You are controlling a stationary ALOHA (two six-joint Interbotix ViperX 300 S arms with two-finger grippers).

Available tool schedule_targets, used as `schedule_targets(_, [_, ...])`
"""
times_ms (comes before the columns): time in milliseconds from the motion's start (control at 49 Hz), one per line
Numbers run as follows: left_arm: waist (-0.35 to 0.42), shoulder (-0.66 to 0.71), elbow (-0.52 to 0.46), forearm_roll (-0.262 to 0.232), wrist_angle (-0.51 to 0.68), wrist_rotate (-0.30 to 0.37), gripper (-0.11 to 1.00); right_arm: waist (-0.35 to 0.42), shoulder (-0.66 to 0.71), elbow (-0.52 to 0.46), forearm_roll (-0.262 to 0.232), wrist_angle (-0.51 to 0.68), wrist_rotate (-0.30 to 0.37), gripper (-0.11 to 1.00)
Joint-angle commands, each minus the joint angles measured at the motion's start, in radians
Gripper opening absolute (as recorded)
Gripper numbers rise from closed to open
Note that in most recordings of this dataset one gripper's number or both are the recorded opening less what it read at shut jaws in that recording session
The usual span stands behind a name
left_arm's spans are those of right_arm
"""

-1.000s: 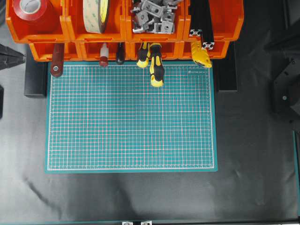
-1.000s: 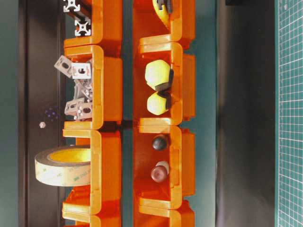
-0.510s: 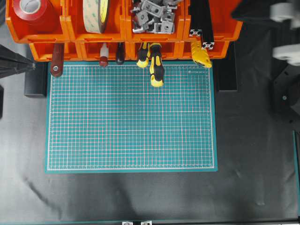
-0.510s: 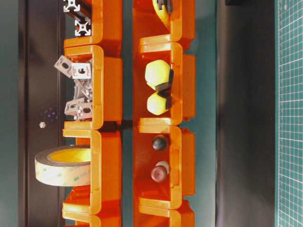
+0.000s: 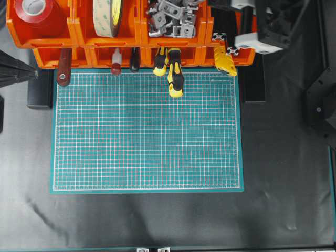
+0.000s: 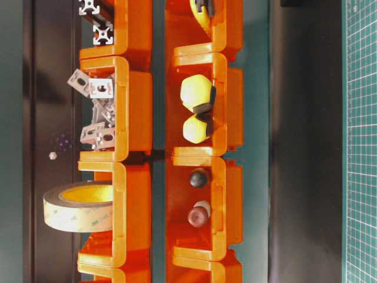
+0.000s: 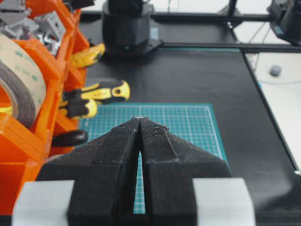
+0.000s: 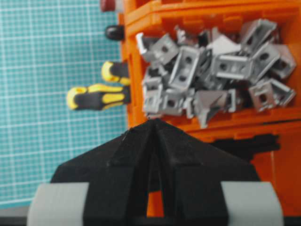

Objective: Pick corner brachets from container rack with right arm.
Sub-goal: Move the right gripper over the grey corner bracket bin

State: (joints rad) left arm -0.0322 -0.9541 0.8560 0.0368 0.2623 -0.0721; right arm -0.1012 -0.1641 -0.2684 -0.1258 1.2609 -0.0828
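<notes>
Since a second ago my right arm [image 5: 262,23] has swung in over the rack [image 5: 52,37]; its gripper [image 8: 155,123], pinched together and empty, faces the brackets [image 8: 211,70] just ahead.

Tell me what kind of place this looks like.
Probably a workshop or assembly bench: an orange container rack holding corner brachets, tape rolls and screwdrivers, with a green cutting mat in front.
</notes>
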Motion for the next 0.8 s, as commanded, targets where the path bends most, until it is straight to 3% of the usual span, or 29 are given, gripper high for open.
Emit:
schedule_targets(0, [-0.002, 0.008, -0.031, 0.003, -0.003, -0.005, 0.0, -0.008, 0.0, -0.023, -0.018, -0.018, -0.008, -0.01])
schedule_targets(143, [-0.002, 0.008, -0.031, 0.003, -0.003, -0.006, 0.0, -0.014, 0.032, -0.021, -0.034, -0.009, -0.029, 0.04])
schedule_targets(204, [0.0, 0.009, -0.031, 0.003, -0.005, -0.009, 0.0, -0.017, 0.049, -0.025, -0.035, -0.005, -0.04, 0.17])
schedule_targets(367, [-0.003, 0.02, -0.029, 0.003, -0.014, -0.018, 0.0, -0.014, 0.067, -0.025, -0.067, -0.009, -0.049, 0.66])
schedule_targets(449, [-0.005, 0.025, -0.029, 0.003, -0.012, -0.032, 0.0, -0.015, 0.069, -0.017, -0.071, -0.028, -0.049, 0.82])
schedule_targets(775, [-0.006, 0.015, -0.029, 0.003, -0.006, -0.049, 0.0, -0.012, 0.12, -0.014, -0.069, -0.049, -0.043, 0.86])
